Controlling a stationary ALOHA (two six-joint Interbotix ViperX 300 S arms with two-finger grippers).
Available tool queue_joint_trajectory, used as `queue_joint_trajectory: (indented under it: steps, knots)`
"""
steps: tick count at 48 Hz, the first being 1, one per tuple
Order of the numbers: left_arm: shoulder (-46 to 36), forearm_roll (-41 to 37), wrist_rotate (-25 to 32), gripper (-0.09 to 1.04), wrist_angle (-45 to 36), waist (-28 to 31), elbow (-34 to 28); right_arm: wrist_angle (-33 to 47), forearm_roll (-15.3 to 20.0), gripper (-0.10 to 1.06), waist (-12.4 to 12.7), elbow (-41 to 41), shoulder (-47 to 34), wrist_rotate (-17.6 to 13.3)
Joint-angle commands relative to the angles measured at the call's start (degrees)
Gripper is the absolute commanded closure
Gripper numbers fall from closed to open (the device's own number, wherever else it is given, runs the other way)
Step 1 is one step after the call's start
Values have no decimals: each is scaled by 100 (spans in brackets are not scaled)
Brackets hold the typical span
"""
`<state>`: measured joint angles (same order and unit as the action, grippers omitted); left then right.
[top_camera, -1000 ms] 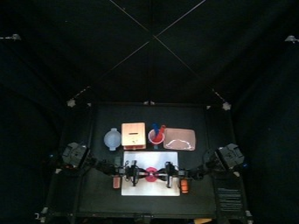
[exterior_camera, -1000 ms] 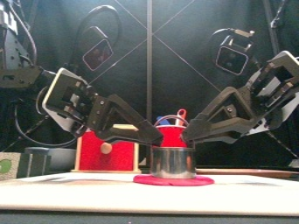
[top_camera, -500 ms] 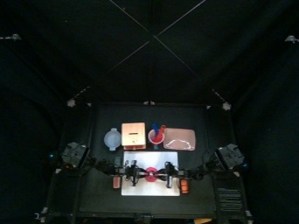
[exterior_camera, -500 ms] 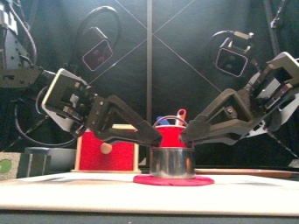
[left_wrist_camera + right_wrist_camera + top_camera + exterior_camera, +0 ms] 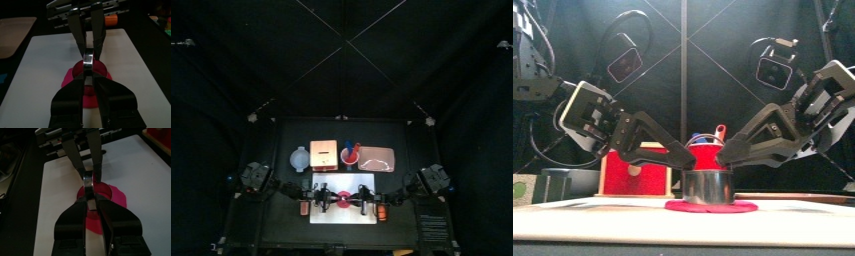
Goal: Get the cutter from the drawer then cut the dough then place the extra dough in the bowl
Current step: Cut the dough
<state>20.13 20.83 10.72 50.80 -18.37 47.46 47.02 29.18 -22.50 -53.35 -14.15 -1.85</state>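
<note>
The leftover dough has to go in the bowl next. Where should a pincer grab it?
Probably the dough by its outer rim, the part showing around the cutter. It lies flat on the white cutting board, so come down steeply at the rim's edge nearest the board's front, once the cutter is lifted away.

We see a small black worktop (image 5: 291,135) closed in by black curtains, the back curtain (image 5: 342,60) filling the upper half from above and hanging dark behind everything at table height, the booth dimly lit.
</note>
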Motion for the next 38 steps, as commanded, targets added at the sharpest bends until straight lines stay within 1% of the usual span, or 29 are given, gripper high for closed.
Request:
queue_joint_trajectory:
  steps: [1, 12, 21, 38]
  knots:
    - [-70, -9, -9, 41, -79, -26, -18, -176, 53, 51, 9, 18, -79, -70]
    - [-62, -9, -9, 40, -167, -18, -26, -299, 158, 51, 18, -18, -88, -62]
    - [-62, 0, -18, 40, -290, -9, -35, -580, 237, 51, 26, 0, -158, -70]
    - [-44, -9, -26, 41, -448, -9, -44, -765, 237, 51, 26, -9, -167, -79]
